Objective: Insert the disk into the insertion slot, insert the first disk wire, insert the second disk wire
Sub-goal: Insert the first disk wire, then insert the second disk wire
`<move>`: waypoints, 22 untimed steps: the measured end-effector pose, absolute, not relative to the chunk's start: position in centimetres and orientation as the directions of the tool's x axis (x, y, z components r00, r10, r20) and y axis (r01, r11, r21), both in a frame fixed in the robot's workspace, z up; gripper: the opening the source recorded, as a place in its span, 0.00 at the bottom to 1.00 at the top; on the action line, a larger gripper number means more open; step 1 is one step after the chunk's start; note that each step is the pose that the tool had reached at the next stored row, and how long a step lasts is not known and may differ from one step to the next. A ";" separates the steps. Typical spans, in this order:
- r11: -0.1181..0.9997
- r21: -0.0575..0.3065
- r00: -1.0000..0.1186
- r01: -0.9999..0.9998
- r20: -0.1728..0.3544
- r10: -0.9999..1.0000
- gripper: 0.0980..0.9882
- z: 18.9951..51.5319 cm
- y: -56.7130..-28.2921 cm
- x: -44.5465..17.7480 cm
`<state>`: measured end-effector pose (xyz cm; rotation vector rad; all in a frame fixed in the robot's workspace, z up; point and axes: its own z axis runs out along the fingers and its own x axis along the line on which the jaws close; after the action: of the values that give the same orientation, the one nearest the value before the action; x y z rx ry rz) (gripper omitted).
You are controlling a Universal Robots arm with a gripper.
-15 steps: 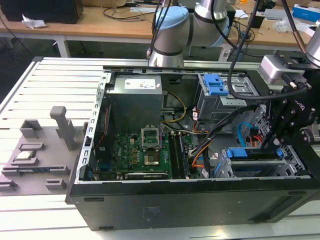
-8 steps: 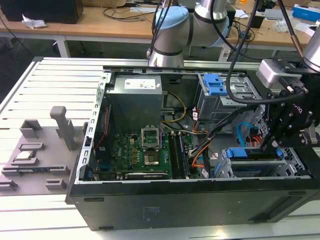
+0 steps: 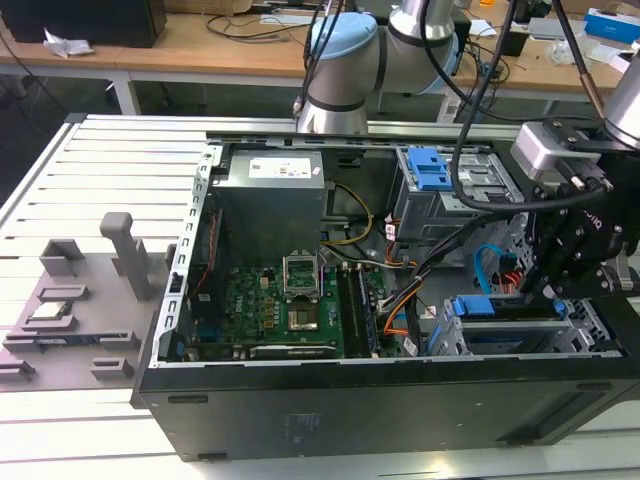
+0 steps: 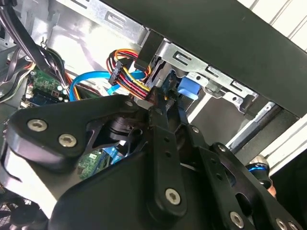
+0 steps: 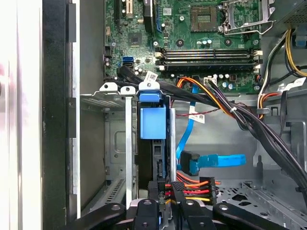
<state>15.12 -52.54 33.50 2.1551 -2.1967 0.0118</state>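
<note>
The disk (image 3: 500, 305), framed by its blue carrier (image 5: 153, 122), sits inside the insertion slot (image 3: 592, 325), a low grey metal cage (image 5: 115, 143) at the case's corner on the exterior view's right. My gripper (image 3: 545, 290) reaches down into the case at the disk's end. In both wrist views its fingers (image 5: 165, 190) are shut on the black connector of a disk wire with red, orange and yellow strands (image 5: 196, 189), held close to the disk's back edge (image 4: 156, 103). A blue flat disk wire (image 5: 216, 160) with its plug lies loose beside the cage.
The motherboard (image 3: 290, 300) and grey power supply (image 3: 270, 200) occupy the case's middle. A taller cage with blue latches (image 3: 435, 180) stands behind the slot. A thick black cable bundle (image 5: 249, 120) crosses near the gripper. Grey fixtures (image 3: 70, 300) sit on the table at the exterior view's left.
</note>
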 end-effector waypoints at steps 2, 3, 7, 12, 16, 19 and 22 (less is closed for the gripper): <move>0.020 0.039 -0.018 -0.999 0.051 -0.999 0.16 34.7 -52.5 15.1; 0.020 0.039 -0.018 -0.999 0.051 -0.999 0.16 35.3 -52.5 15.1; 0.020 0.039 -0.018 -0.999 0.051 -0.999 0.15 36.3 -52.1 15.1; 0.020 0.039 -0.018 -0.999 0.051 -0.999 0.01 37.3 -52.0 15.1; 0.020 0.040 -0.018 -0.999 0.051 -0.999 0.01 37.4 -52.0 15.1; 0.020 0.039 -0.018 -0.999 0.051 -0.999 0.01 37.4 -52.0 15.1; 0.020 0.040 -0.018 -0.999 0.050 -0.999 0.08 37.4 -52.0 15.1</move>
<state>15.12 -51.96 37.37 2.1555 -2.1971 0.0109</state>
